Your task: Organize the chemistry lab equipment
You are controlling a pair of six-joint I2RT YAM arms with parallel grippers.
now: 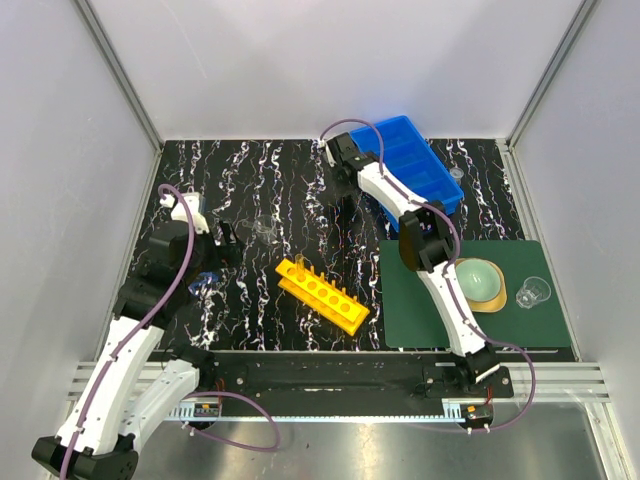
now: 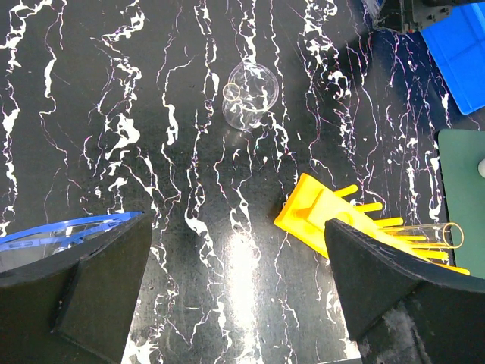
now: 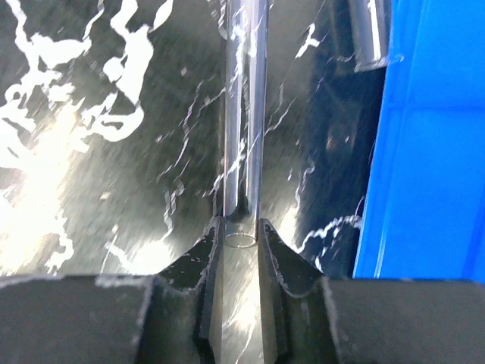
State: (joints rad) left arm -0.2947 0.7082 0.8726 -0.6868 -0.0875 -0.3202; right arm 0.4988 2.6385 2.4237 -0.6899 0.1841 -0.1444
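My right gripper (image 3: 239,235) is shut on the near end of a clear glass tube (image 3: 244,114), which runs straight away from the fingers over the black marbled table, just left of the blue divided bin (image 3: 432,152). From above, that gripper (image 1: 342,192) sits at the bin's (image 1: 415,160) left side. A second tube end (image 3: 370,38) shows by the bin's edge. The yellow rack (image 1: 322,293) lies mid-table with one tube (image 1: 299,265) standing in it. My left gripper (image 2: 239,280) is open and empty, left of the rack (image 2: 341,216). A round glass flask (image 2: 250,95) lies beyond it.
A dark green mat (image 1: 470,330) at the right carries a pale green dome (image 1: 478,280) and a small glass beaker (image 1: 533,292). A blue-edged clear piece (image 2: 68,231) lies by my left finger. White walls close in the table.
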